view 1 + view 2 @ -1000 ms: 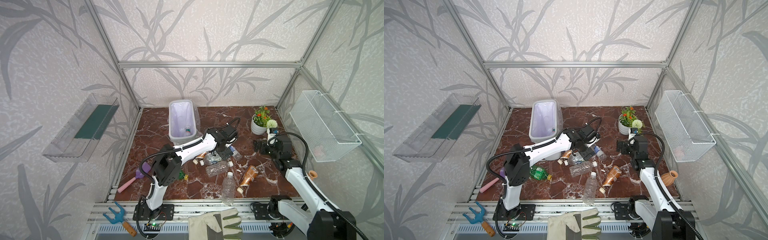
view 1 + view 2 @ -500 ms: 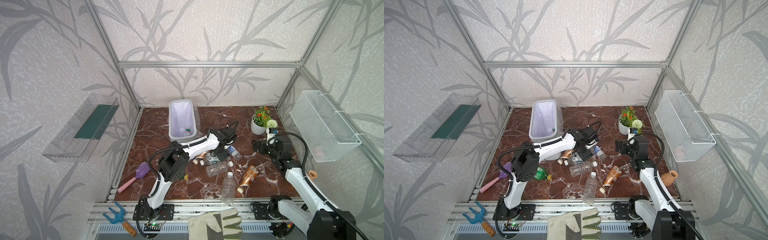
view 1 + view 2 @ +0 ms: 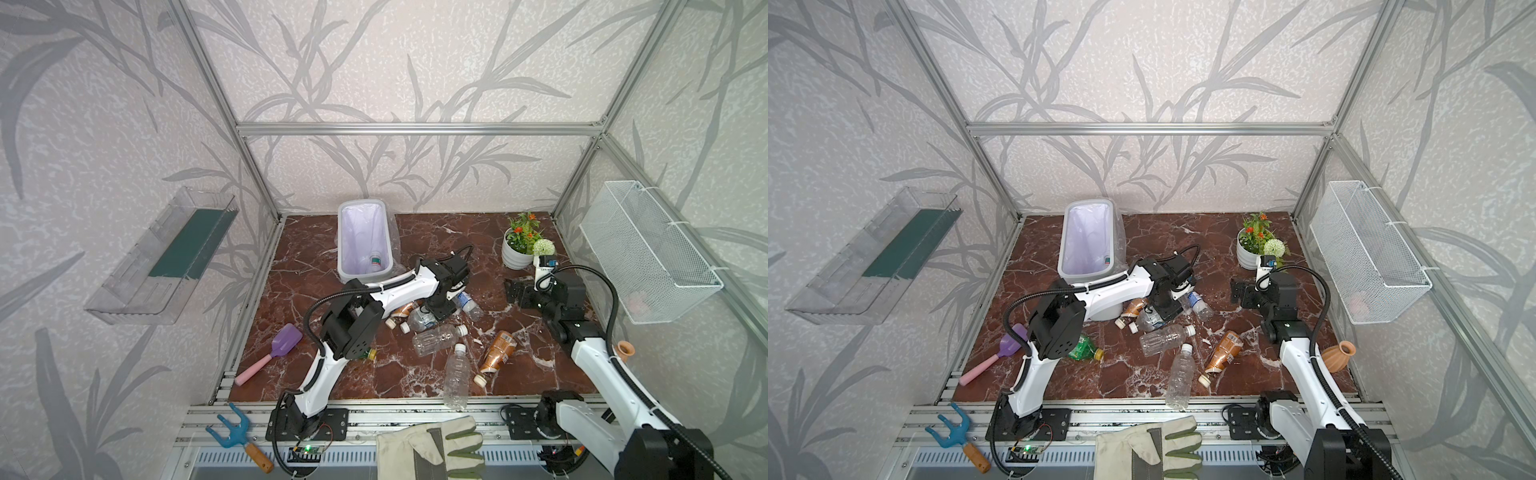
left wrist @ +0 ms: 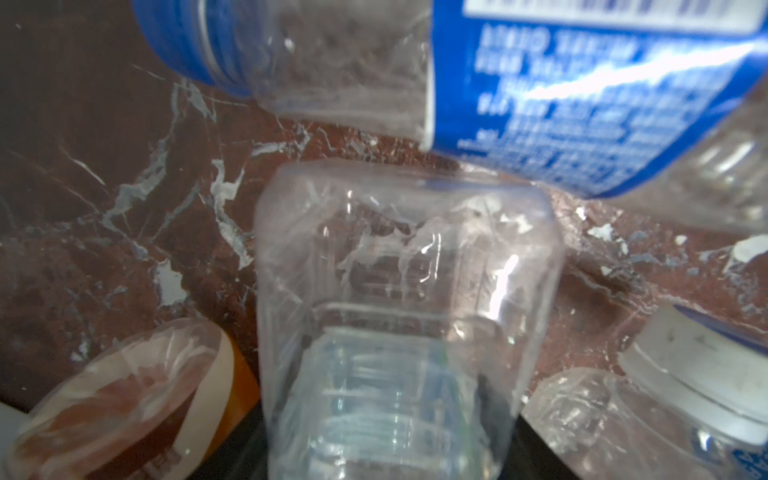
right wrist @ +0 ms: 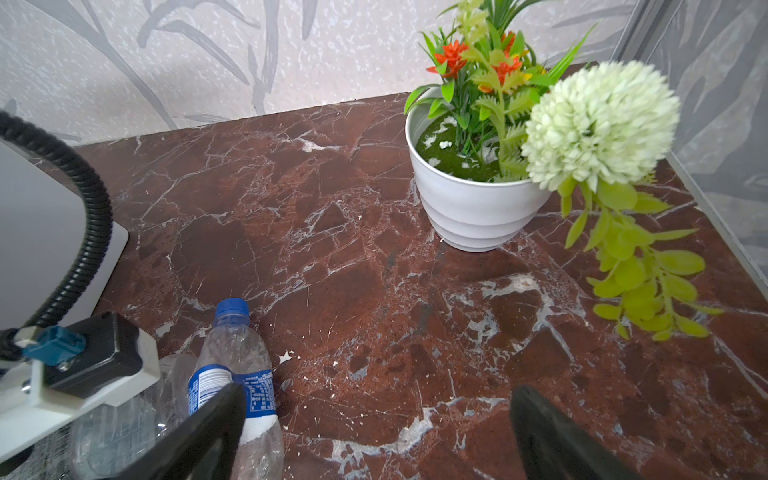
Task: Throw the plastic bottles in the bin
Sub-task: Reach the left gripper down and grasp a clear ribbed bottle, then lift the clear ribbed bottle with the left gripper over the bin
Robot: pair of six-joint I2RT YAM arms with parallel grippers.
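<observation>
The white bin (image 3: 340,243) (image 3: 1064,249) stands at the back with one labelled bottle (image 3: 376,262) inside. Several plastic bottles lie mid-floor. My left gripper (image 3: 436,309) (image 3: 1163,309) is down among them, closing on a clear bottle (image 4: 399,316) (image 3: 417,319). Beside it lie a blue-capped bottle (image 3: 467,301) (image 4: 582,104) (image 5: 232,361) and a brown-labelled one (image 3: 403,309) (image 4: 124,407). Nearer the front lie two clear bottles (image 3: 438,340) (image 3: 456,376), another brown bottle (image 3: 498,351) and a green one (image 3: 1084,348). My right gripper (image 3: 515,293) (image 5: 376,432) hangs open over bare marble.
A white flowerpot (image 3: 517,255) (image 5: 469,212) stands back right, a wire basket (image 3: 648,253) hangs on the right wall and a clay vase (image 3: 1337,355) sits by the right arm. A purple scoop (image 3: 274,353) lies front left. A glove (image 3: 432,449) and hand fork (image 3: 237,432) lie off the floor's front edge.
My left gripper has dropped onto the bottle cluster and its jaws have narrowed round the clear bottle; the arm's elbow swung right. The right arm has not moved.
</observation>
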